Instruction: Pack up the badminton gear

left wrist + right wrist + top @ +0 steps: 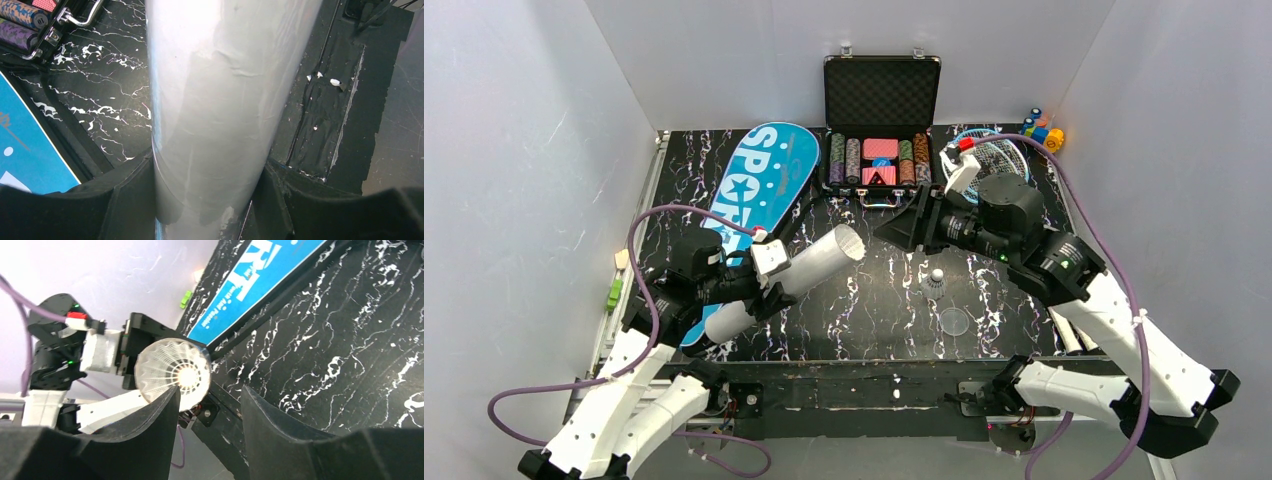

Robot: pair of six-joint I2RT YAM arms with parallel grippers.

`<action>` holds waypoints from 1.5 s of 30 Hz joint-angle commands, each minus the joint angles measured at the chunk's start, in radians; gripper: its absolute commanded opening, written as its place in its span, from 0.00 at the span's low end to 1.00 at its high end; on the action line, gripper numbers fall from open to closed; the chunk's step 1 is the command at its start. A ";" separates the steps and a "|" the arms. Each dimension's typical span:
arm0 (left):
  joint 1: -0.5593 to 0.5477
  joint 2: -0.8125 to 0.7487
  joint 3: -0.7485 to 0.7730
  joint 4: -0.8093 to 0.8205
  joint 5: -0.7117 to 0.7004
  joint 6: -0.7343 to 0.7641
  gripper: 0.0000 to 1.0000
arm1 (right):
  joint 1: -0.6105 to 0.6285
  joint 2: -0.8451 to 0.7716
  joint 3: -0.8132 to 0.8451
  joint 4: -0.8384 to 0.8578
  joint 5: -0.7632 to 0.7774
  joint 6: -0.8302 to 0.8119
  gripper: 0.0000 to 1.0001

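My left gripper [769, 272] is shut on the long white tube [799, 270] and holds it tilted above the table, open mouth toward the right arm. The tube fills the left wrist view [215, 100] between the jaws [210, 172]. My right gripper [896, 230] is open and empty, just right of the tube's mouth. In the right wrist view [210, 400] the mouth [172, 372] shows a ribbed white shuttlecock skirt inside. Another small white shuttlecock [936, 283] stands on the table. The blue "SPORT" bag [759, 185] lies at the back left. Light-blue rackets [994, 155] lie at the back right.
An open black case of poker chips [881, 140] stands at the back centre. Colourful toy blocks [1042, 130] sit in the far right corner. A clear round lid [954, 321] lies near the front, below the shuttlecock. White walls enclose the black marbled table [864, 320].
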 commanded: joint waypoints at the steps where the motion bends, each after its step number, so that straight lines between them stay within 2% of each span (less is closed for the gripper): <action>1: 0.002 -0.007 0.034 0.009 0.026 0.012 0.28 | 0.011 -0.003 0.026 0.024 -0.059 0.000 0.57; 19: 0.002 -0.013 0.070 -0.007 0.083 0.012 0.28 | 0.055 0.156 0.050 -0.077 -0.041 -0.040 0.59; 25: 0.002 -0.008 0.083 -0.005 0.109 0.014 0.28 | 0.111 0.216 0.022 -0.012 -0.067 -0.029 0.60; 32: 0.002 -0.003 0.054 -0.002 0.088 0.028 0.28 | 0.142 0.237 0.093 0.030 -0.085 0.010 0.66; 35: 0.002 -0.009 0.029 0.000 0.069 0.042 0.28 | 0.087 0.196 0.146 -0.037 -0.062 -0.011 0.69; 40: 0.002 -0.006 0.013 -0.002 0.048 0.051 0.28 | -0.104 0.091 0.160 -0.101 -0.083 -0.015 0.74; 45: 0.002 -0.003 0.011 -0.002 0.053 0.046 0.28 | -0.316 0.121 0.124 -0.177 -0.080 -0.024 0.77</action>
